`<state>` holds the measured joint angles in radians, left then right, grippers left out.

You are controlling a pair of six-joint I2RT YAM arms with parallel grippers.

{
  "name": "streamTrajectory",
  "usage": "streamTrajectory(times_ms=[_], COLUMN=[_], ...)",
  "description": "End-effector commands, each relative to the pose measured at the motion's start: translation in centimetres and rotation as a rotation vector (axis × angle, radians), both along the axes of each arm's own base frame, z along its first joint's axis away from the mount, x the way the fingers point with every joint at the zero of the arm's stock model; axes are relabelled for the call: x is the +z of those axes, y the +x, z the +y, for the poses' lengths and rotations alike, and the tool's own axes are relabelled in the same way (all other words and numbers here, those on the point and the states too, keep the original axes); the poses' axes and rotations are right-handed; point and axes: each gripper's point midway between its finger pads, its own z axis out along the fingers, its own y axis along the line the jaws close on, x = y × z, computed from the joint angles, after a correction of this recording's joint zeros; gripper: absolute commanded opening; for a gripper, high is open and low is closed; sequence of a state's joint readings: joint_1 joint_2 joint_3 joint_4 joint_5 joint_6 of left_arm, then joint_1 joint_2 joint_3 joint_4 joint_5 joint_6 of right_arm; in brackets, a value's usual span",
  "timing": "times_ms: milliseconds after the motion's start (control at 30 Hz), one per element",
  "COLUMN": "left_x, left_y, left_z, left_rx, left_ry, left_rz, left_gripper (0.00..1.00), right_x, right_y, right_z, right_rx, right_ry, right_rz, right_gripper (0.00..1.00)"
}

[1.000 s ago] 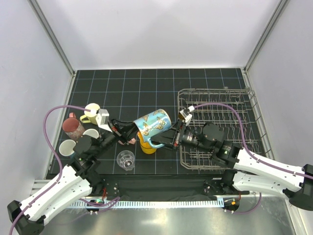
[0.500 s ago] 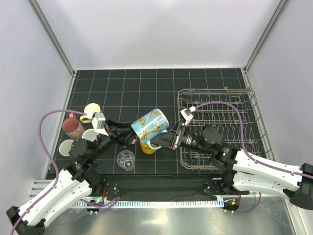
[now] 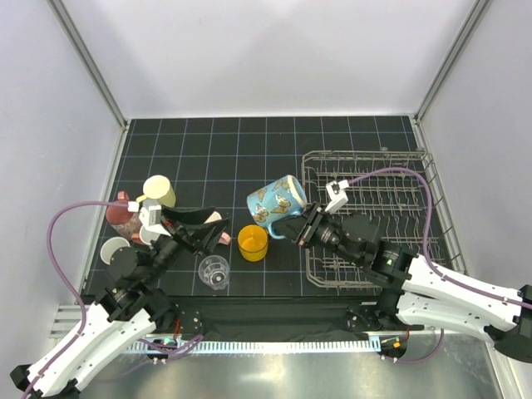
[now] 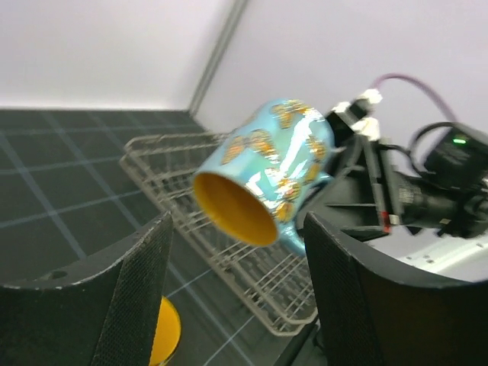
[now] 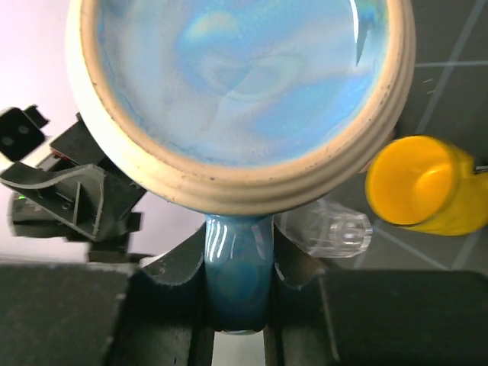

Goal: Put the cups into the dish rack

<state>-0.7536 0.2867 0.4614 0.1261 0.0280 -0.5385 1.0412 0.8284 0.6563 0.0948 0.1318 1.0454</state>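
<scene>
**Blue mug up at the rack's edge**

Black gridded surface (image 3: 249,150), white walls all round, and the right fingers (image 5: 305,286) are clamped tight on the handle of the blue mug (image 3: 276,199). It's lifted clear of the surface and tilted, with its orange-lined mouth turned away from those fingers and toward the left arm. The dish rack (image 3: 366,153) sits just behind the right fingers, and the mug hangs beside its left edge.

Across the gap, the left fingers (image 4: 114,305) are spread wide with nothing between them, aimed at the mug and well apart from it. Between the two sets of fingers an orange-yellow mug (image 3: 253,243) stands upright. The glass tumbler (image 3: 214,272) sits just beside the left fingertips. Behind the left fingers are the pale yellow mug (image 3: 159,191) and the maroon mug (image 3: 122,214).
</scene>
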Motion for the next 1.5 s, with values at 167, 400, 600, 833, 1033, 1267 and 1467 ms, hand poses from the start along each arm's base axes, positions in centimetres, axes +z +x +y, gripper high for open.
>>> streamTrajectory(times_ms=[167, 400, 600, 833, 1033, 1267, 1467], left_x=[-2.3, -2.9, -3.5, -4.1, -4.4, -5.2, -5.6], left_y=[2.0, 1.3, 0.9, 0.5, 0.8, 1.1, 1.8], left_z=[3.7, 2.9, 2.1, 2.6, 2.7, 1.1, 0.6], left_rx=[0.226, 0.189, 0.151, 0.161, 0.179, 0.133, 0.141], left_ry=[-0.049, 0.029, 0.066, 0.045, 0.066, 0.151, 0.128], left_rz=[0.316, 0.457, 0.501, 0.534, 0.540, 0.579, 0.578], left_gripper=[0.72, 0.72, 0.72, 0.72, 0.72, 0.74, 0.76], right_x=[3.9, 1.9, -1.6, -4.8, -8.6, -12.7, -12.4], right_y=[4.8, 8.1, 11.8, 14.0, 14.9, 17.2, 18.6], right_z=[-9.9, -19.2, -25.4, -31.2, -34.9, -36.4, -37.3], right_rx=[-0.483, -0.838, -0.945, -1.127, -1.273, -1.249, -1.292], right_ry=[-0.233, -0.682, -0.794, -0.930, -0.936, -0.934, -0.908], right_rz=[-0.141, -0.145, -0.014, 0.143, 0.266, 0.294, 0.294], right_gripper=[0.04, 0.04, 0.04, 0.04, 0.04, 0.04, 0.04])
